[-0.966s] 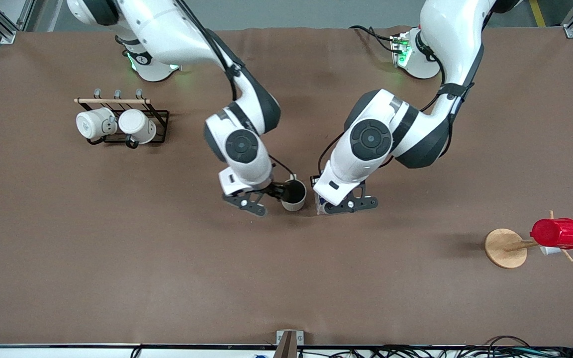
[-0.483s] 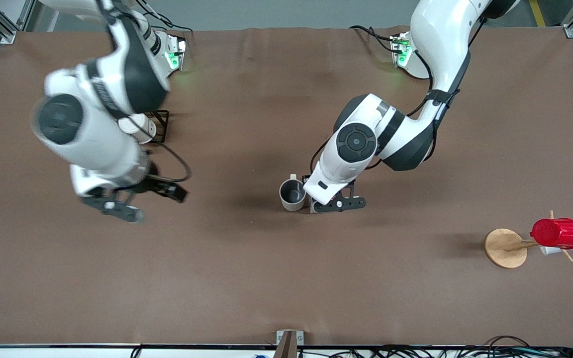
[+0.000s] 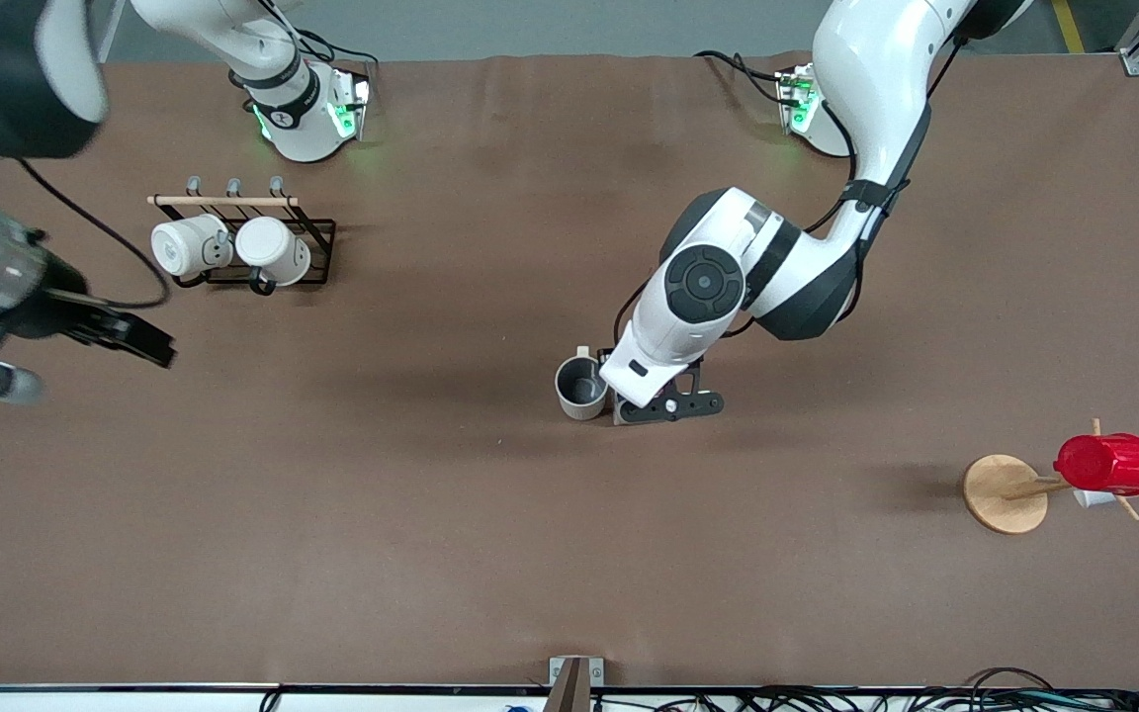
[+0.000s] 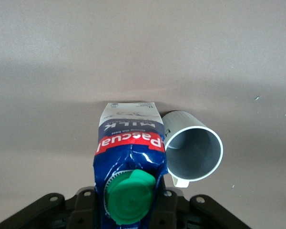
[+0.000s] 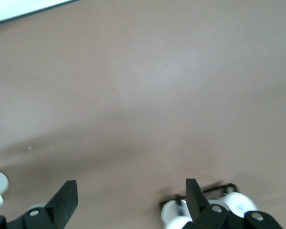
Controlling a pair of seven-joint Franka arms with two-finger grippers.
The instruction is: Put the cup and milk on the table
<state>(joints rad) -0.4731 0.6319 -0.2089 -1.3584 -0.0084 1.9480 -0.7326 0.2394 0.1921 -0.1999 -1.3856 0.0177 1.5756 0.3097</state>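
Observation:
The off-white cup stands upright on the brown table near its middle, with nothing holding it. In the left wrist view the cup stands right beside the milk, a dark blue carton with a green cap. My left gripper is shut on the milk beside the cup, at the top of the carton. The left wrist hides the carton in the front view. My right gripper is open and empty, up over the right arm's end of the table; it also shows in the right wrist view.
A black wire rack with two white mugs stands toward the right arm's end; those mugs also show in the right wrist view. A wooden stand carrying a red ribbed cup is toward the left arm's end.
My right gripper let go of the cup and swung away toward the right arm's end of the table. My left gripper, holding the milk, shifted slightly closer to the cup.

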